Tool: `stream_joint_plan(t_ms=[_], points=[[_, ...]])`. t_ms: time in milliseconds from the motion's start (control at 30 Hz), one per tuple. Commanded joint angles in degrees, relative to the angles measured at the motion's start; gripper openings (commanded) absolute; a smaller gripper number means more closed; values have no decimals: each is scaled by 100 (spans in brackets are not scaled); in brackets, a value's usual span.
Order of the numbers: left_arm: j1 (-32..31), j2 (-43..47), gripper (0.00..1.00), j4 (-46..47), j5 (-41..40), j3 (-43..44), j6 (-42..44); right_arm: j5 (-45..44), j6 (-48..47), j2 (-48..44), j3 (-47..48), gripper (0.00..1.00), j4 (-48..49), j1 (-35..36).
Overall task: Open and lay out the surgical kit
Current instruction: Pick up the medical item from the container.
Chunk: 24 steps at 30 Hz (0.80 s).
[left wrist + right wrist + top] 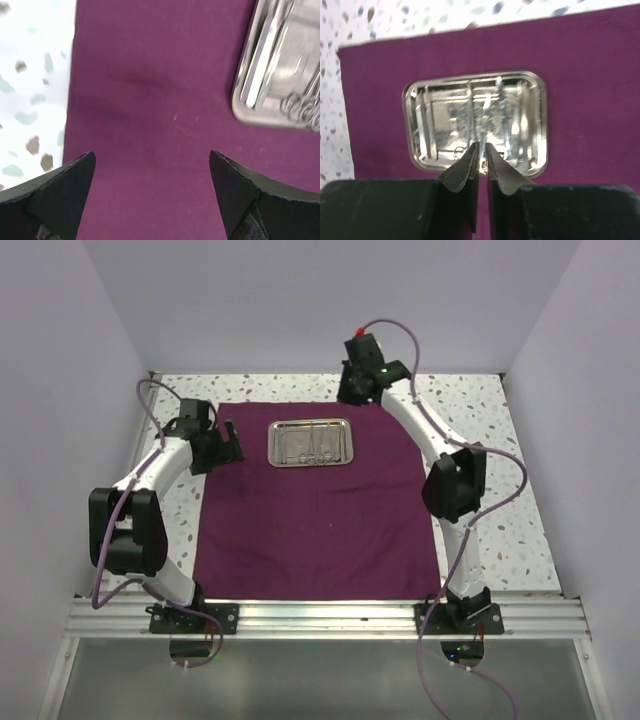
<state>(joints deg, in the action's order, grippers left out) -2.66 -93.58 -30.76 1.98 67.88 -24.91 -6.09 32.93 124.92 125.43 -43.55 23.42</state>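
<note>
Gleaming rectangular steel tray point(311, 443), smooth purple cloth point(310, 530)

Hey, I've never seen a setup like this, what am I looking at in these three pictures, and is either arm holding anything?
These are two robot arms bolted at the near edge of a speckled table. One picture looks down from above and behind them; the other two come from small cameras on each wrist, so you see each arm's own fingers at the bottom.

A dark purple cloth lies spread flat on the table. Toward its far side sits a shiny steel tray with slim instruments inside, some ring-handled.

The left end effector hangs over the cloth beside the tray, fingers wide apart, holding nothing. The right end effector is up by the tray's far rim, fingers almost together; nothing shows between them.
</note>
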Motion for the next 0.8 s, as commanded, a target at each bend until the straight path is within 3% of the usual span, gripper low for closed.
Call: stream_joint_plan(t_ms=[0, 133, 267, 367, 767], points=[[28, 533, 99, 404, 338, -450, 29, 73, -102, 628, 385, 13, -680, 119], [28, 920, 96, 334, 400, -810, 144, -6, -111, 1146, 772, 15, -979, 180], [37, 1324, 95, 299, 418, -1092, 258, -322, -137, 1429, 1150, 30, -1173, 198], [28, 1544, 95, 290, 435, -1329, 302, -384, -164, 1561, 1264, 35, -1226, 198], [37, 1624, 93, 527, 497, -1672, 381, -586, -41, 1491, 739, 32, -1305, 576]])
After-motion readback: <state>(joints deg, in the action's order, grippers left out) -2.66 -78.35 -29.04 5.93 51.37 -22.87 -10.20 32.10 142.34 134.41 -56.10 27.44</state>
